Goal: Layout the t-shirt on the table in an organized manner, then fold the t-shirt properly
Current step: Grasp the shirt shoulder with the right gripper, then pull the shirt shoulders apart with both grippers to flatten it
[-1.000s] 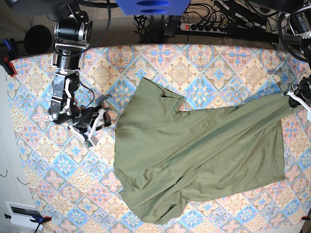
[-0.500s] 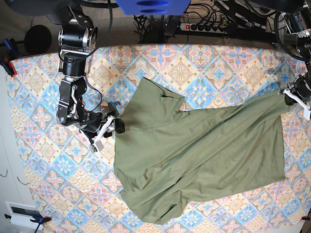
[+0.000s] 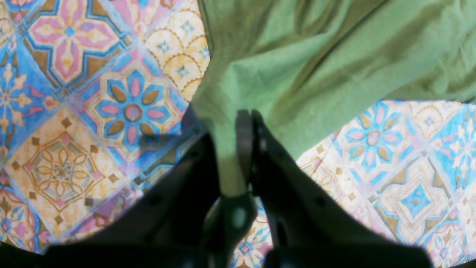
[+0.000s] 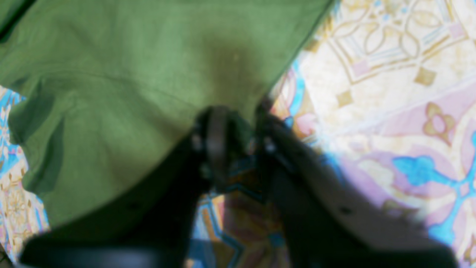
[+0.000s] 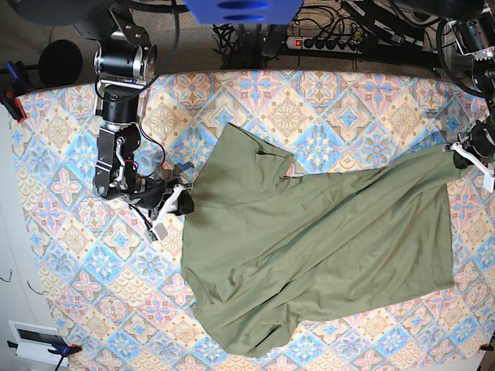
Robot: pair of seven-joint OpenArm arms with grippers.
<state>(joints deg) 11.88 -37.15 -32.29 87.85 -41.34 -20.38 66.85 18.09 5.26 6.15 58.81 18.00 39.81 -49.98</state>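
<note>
The olive-green t-shirt (image 5: 309,239) lies spread and wrinkled across the middle of the table (image 5: 69,255). At its right end, my left gripper (image 5: 462,154) is shut on a corner. In the left wrist view the gripper (image 3: 232,130) pinches a narrow strip of the t-shirt (image 3: 297,56) and pulls it taut. My right gripper (image 5: 179,201) sits at the shirt's left edge. In the right wrist view its fingers (image 4: 217,126) stand close together, with the edge of the t-shirt (image 4: 111,93) between them.
The table (image 3: 74,111) carries a tile-print cloth. Cables and a power strip (image 5: 325,42) lie behind its far edge. A bunched sleeve (image 5: 255,332) of the shirt lies near the front edge. Clamps (image 5: 11,97) hold the cloth at the left corners.
My right gripper has moved rightward to the shirt's left edge, and its jaws have closed in on the cloth. My left gripper has kept its hold at the right end.
</note>
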